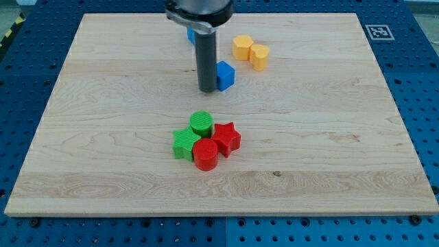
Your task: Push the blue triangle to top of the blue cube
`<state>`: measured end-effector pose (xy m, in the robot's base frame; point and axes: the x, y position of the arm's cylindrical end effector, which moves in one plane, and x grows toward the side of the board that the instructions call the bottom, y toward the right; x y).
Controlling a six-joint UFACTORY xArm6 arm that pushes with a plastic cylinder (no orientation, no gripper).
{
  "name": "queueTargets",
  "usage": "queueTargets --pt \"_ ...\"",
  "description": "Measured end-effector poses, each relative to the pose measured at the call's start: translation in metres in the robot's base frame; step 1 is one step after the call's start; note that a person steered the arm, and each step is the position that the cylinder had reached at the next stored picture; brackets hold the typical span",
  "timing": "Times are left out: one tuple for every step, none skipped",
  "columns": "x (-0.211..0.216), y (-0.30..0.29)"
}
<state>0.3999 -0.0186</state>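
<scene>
My tip rested bare, holding nothing, touching blue cube on view's left. Blue triangle mostly hidden behind rod. No readable writing; corner marker only.

- I had a single view, set above the board's near edge and looking down at a slant toward its far edge.
- It stood far enough back to take in nearly the whole board, with blue pegboard around it.
- The arm's mount was cut off at the view's top.
</scene>
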Motion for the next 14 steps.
queueTargets --pt "-0.006 0.038" --pt "-0.022 0.046" --pt "-0.029 0.006" --pt "-0.055 -0.067" --pt "-0.141 -0.093" --pt "-0.208 -0.089" --pt "-0.206 -0.073" --pt "-0.187 -0.060" --pt "-0.158 -0.053" --pt "-0.151 -0.029" --pt "-0.139 -0.004" --pt "-0.123 -0.005" --pt "-0.124 -0.020" --pt "-0.132 -0.055"
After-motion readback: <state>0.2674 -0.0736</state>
